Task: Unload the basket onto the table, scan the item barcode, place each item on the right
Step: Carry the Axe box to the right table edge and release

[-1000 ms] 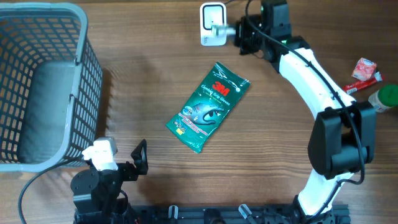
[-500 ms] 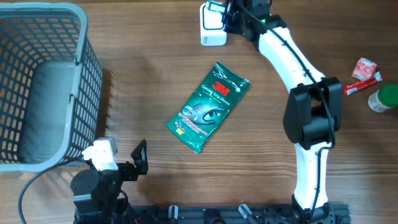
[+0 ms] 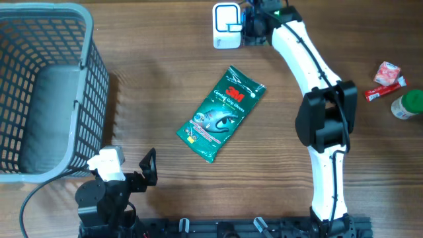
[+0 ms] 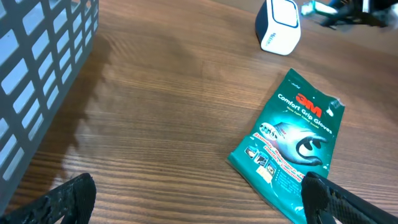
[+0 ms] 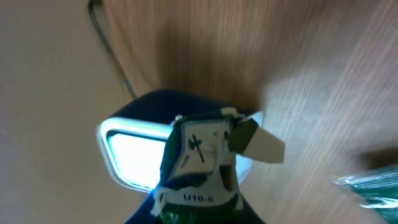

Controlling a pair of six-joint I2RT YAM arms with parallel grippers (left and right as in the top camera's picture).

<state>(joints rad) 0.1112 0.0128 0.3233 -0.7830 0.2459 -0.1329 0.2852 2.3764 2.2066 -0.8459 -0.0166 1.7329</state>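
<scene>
My right gripper (image 3: pixel 250 24) is at the table's far edge, shut on a small green-and-white item (image 5: pixel 198 157) with a white label. It holds the item right against the lit window of the white barcode scanner (image 5: pixel 127 151), which also shows as the scanner (image 3: pixel 227 26) in the overhead view and the scanner (image 4: pixel 278 25) in the left wrist view. My left gripper (image 3: pixel 141 170) rests low at the near left, open with nothing between its fingers (image 4: pixel 69 198). A green 3M glove packet (image 3: pixel 222 112) lies flat mid-table.
A grey wire basket (image 3: pixel 46 86) fills the left side. A red packet (image 3: pixel 387 74) and a green-capped bottle (image 3: pixel 408 104) lie at the right edge. The glove packet (image 4: pixel 289 144) is just ahead of my left gripper's right finger.
My right arm has swung left and toward the far edge, bringing the held item up against the scanner's window. The left arm has stayed still.
</scene>
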